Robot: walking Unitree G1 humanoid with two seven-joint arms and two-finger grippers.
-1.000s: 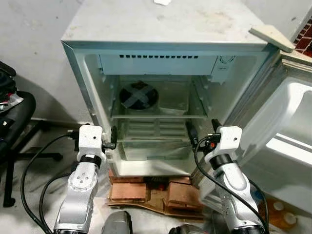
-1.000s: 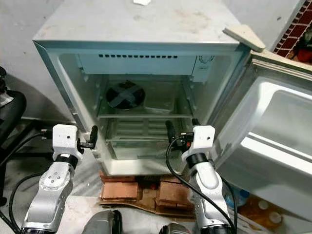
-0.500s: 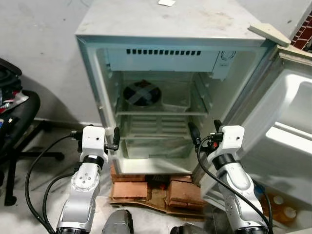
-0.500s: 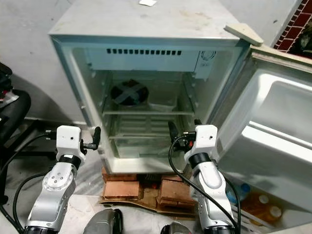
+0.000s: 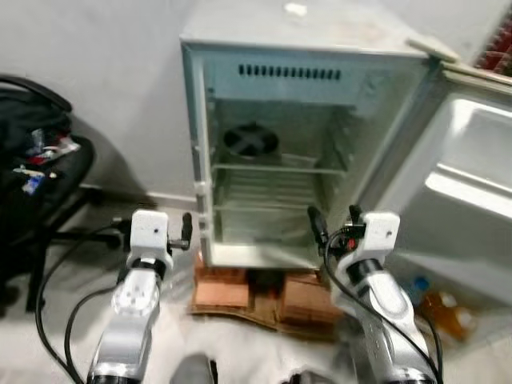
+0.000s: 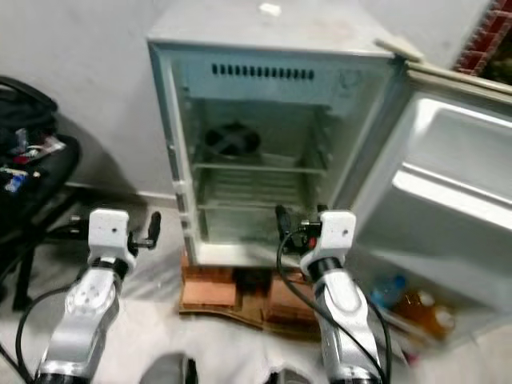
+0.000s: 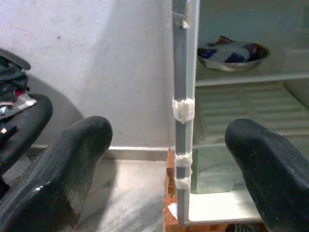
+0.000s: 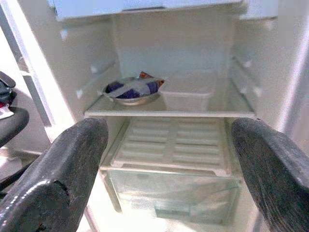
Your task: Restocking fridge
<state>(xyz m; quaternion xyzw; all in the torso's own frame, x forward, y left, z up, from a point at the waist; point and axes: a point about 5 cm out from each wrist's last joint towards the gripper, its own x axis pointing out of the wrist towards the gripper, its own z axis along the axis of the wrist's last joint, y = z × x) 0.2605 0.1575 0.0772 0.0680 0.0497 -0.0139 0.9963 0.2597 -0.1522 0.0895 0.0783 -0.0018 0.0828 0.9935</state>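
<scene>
I'm holding both arms raised, forearms angled up; left claw (image 5: 186, 232) and right claw (image 5: 330, 227) gaping, empty, fridge (image 5: 280, 60) just ahead

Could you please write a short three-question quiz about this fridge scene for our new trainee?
1. True or false: the fridge door stands open.
2. What sits beside the bowl on the shelf? A) a clear tub B) a milk carton C) a pan
3. Fill in: both the left gripper and the right gripper are ____ and hold nothing.

Key: 1 true; 2 A, the clear tub; 3 open.
</scene>
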